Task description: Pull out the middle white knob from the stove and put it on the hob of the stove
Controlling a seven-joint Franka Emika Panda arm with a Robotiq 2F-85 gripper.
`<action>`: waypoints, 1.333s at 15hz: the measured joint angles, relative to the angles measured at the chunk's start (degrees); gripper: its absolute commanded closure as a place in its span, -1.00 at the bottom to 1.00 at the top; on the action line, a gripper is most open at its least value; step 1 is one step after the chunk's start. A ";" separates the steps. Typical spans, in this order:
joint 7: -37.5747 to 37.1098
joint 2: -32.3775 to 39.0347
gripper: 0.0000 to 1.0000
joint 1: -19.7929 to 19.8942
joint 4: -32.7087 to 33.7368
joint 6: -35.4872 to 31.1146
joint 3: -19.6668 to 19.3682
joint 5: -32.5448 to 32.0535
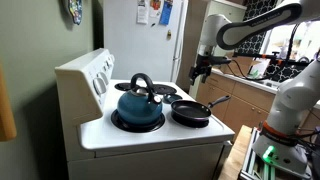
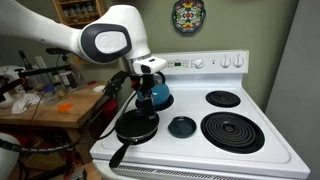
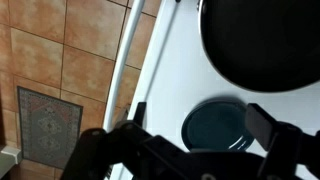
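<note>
Black hand (image 3: 192, 128), spread wide & empty, by boxy white stove (image 1: 150, 150); reach for small white dials (image 2: 212, 62) may clip black frying pan (image 2: 137, 125).

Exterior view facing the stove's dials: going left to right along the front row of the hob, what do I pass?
black frying pan → small dark dish → large bare burner
</note>
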State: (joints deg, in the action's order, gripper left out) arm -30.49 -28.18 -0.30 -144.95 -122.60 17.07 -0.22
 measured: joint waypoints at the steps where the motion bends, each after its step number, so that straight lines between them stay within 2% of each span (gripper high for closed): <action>1: 0.00 0.00 -1.00 0.00 0.00 0.00 0.00 0.00; 15: 0.00 0.00 -1.00 0.00 0.00 0.00 0.00 0.00; 20: -0.44 0.94 -1.00 1.19 2.87 -0.10 -2.96 -0.75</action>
State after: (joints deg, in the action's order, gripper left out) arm -30.92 -27.24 0.89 -142.08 -122.70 14.11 -0.97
